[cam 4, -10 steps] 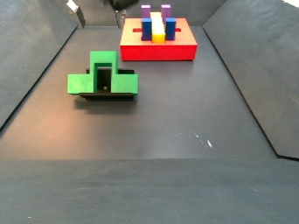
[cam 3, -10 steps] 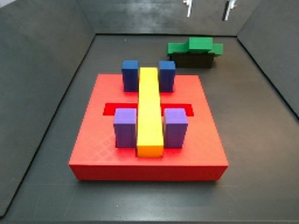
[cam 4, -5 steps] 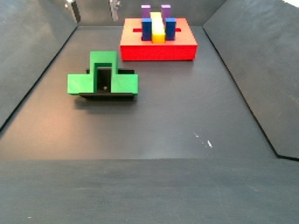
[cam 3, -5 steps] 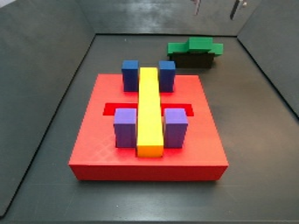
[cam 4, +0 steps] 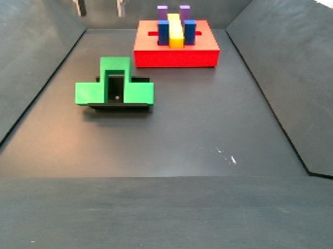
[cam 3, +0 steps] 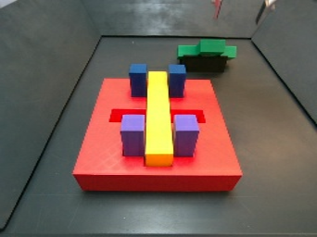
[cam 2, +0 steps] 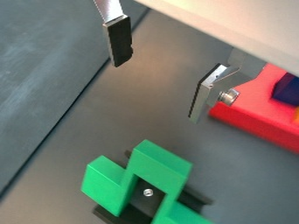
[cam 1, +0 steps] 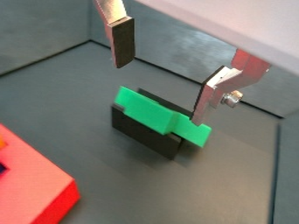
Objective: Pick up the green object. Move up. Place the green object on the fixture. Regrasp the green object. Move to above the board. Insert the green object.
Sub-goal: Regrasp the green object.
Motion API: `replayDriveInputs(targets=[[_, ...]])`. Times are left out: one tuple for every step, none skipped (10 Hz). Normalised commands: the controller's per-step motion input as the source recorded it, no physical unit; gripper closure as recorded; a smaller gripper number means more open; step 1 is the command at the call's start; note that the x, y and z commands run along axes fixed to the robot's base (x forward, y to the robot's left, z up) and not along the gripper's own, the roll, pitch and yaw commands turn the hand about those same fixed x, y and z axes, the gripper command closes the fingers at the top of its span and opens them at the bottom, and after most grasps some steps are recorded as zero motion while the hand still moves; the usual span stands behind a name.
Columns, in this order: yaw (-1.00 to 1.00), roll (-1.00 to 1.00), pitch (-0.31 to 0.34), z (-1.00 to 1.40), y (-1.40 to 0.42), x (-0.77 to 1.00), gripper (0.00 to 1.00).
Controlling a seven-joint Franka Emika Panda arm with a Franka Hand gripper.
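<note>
1. The gripper (cam 1: 176, 74) is seen in both wrist views with its two fingers spread wide and nothing between them; it hangs well above the floor, and only the fingertips (cam 3: 218, 9) reach into the top edge of a side view.

2. Below it, the green object (cam 1: 162, 118) is found resting on the fixture (cam 1: 140, 131), its wide bar lying across the dark bracket and overhanging it; in a side view the green object (cam 4: 115, 86) is seen well apart from the board (cam 4: 177, 53).

3. The regrasp is judged to be the step in hand. A descent made off-centre could bring one finger down on top of the green bar instead of beside it, and the piece could be tipped off the bracket.

4. If the overhanging end were caught rather than the middle, the piece could be twisted in the grip, and the later insertion would be spoiled.

5. Farther off, the board (cam 3: 99, 157) carries a yellow bar (cam 3: 158, 116), blue blocks (cam 3: 139, 74) and purple blocks (cam 3: 133, 134); a low carry could strike these, and a skewed piece could jam at the slot.
</note>
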Motion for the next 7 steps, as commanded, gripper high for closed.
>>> replayDriveInputs(targets=[[-0.38,1.0,-0.149,-0.18,-0.27,0.39,0.0],[-0.22,1.0,-0.103,-0.03,-0.25,0.46,0.0],[0.0,1.0,0.0,-0.05,-0.26,0.44,0.0],[0.26,0.94,0.02,-0.27,-0.03,0.45,0.0],[0.62,0.39,0.0,-0.18,0.0,0.38,0.0],[0.89,0.29,-0.043,-0.21,0.0,0.07,0.0],[1.0,0.15,-0.014,-0.34,0.0,0.0,0.0]])
